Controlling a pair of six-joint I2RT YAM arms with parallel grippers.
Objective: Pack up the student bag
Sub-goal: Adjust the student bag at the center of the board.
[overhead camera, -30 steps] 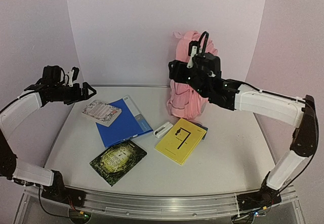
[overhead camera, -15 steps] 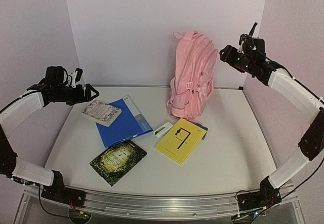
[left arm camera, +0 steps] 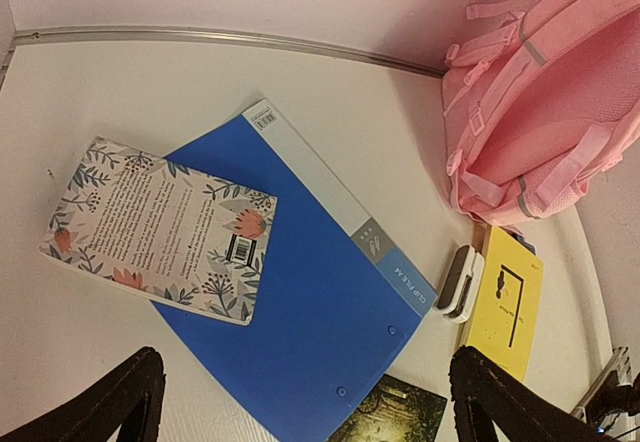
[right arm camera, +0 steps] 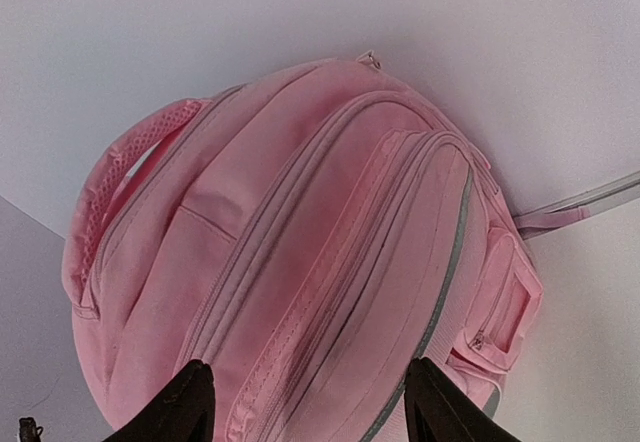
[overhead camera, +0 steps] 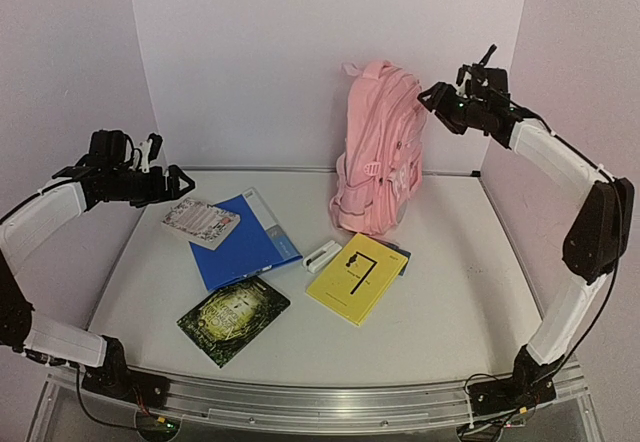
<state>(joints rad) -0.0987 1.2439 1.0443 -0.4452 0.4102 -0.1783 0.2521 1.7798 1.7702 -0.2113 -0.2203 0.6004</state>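
**Backpack stands upright, just off your right end effector**

The pink student backpack (overhead camera: 378, 152) stands on its base at the back of the tabletop (overhead camera: 460, 272), long axis vertical and handle uppermost. Your right end effector (overhead camera: 437, 102) is up at the height of the backpack's crown, near it on the right-arm side. It is not touching the backpack and is aimed at it. In the right wrist view the backpack fills the space ahead, and the two fingers (right arm camera: 188, 407) are spread with nothing between them.

The zip tracks arc over the crown and down the flanks, and they look closed. I judge the coming move to be a reach across and slightly down from that side to a zip pull, though I can't pick one out.

Your left end effector (overhead camera: 165, 167) is well apart from the backpack, out on its left-arm side. Its fingers are wide and empty, and it hovers above the floral notebook (left arm camera: 160, 227) lying on the blue folder (left arm camera: 300, 302). The right arm is clearly the nearer one.
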